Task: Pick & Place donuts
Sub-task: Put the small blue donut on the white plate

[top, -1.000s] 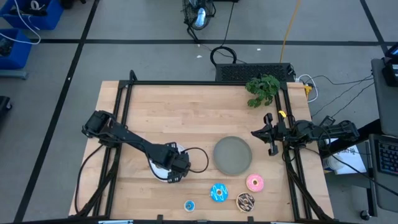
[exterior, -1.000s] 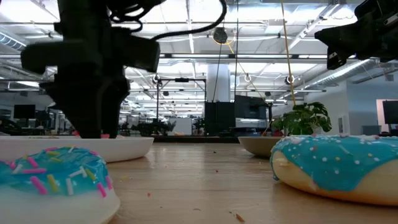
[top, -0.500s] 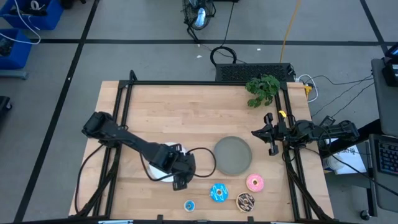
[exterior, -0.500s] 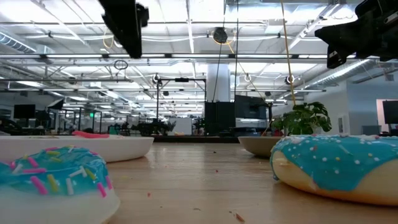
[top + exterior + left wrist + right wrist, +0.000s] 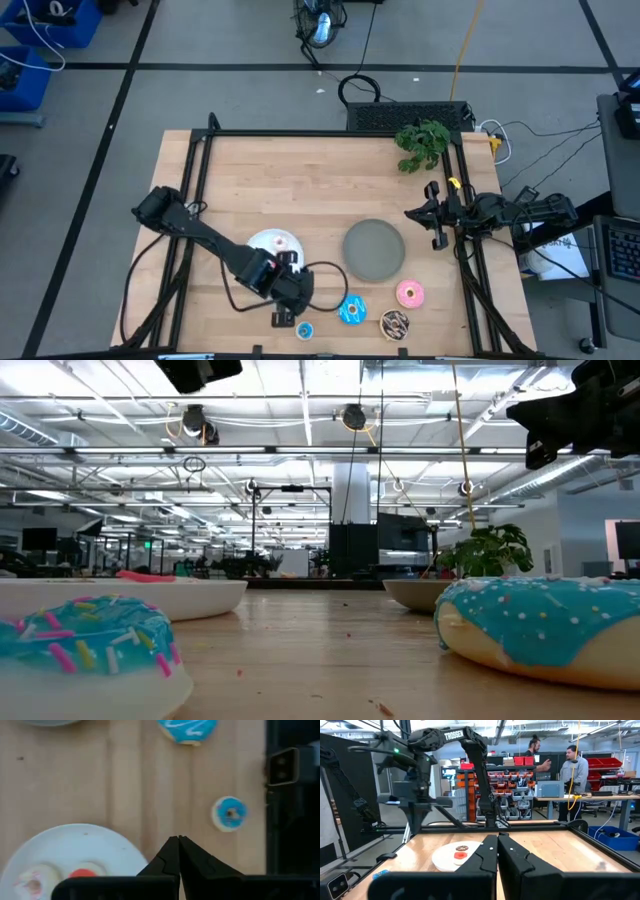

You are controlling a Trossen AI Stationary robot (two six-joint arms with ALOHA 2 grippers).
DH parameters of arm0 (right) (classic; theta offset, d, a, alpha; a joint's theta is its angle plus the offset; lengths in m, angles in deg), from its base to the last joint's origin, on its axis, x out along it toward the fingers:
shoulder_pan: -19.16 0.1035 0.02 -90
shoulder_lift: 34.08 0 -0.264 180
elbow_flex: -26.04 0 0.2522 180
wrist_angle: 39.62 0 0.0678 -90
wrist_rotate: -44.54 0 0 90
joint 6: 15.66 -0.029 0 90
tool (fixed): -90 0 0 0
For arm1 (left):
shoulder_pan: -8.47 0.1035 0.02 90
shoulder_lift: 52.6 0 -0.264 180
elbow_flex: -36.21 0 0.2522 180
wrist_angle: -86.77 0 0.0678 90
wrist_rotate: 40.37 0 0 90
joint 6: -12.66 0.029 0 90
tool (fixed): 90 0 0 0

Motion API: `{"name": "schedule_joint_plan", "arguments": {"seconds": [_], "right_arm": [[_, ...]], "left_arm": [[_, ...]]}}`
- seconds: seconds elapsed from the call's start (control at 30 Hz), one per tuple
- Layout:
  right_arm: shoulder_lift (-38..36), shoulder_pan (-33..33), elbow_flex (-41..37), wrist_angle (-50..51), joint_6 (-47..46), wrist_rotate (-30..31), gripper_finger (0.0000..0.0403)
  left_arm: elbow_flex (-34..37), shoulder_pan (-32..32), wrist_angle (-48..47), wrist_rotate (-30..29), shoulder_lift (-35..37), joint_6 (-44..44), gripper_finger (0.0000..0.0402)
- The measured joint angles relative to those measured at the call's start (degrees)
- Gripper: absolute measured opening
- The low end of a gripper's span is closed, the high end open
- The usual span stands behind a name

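Wooden table beneath closed, empty left pincer

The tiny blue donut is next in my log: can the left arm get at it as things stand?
Probably yes. The left gripper, fingers shut, hangs just beside the tiny blue donut, with only bare table between them. It would have to open first.

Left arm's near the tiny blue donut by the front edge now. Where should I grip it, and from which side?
The tiny blue donut lies flat on the table, apart from the bigger blue donut. Probably best to come straight down with the left gripper, open its shut jaws, and pinch across the outer rim; the centre hole looks too small for a finger.
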Motion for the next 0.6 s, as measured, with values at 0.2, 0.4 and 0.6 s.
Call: {"name": "schedule_joint_plan", "arguments": {"seconds": [0.2, 0.4, 0.6], "right_arm": [[0.45, 0.00, 0.01, -0.53, 0.02, 0.00, 0.0000], [0.68, 0.00, 0.00, -0.46, 0.02, -0.03, 0.0000], [0.68, 0.00, 0.00, -0.43, 0.00, -0.04, 0.0000]], "left_arm": [[-7.27, -0.70, -3.55, 2.70, -6.83, 4.05, 0.0004], [-21.13, -1.80, -8.86, 2.48, -13.75, 6.29, 0.0003], [-31.62, -3.85, -10.23, 0.74, -20.34, 13.72, 0.0002]]}}
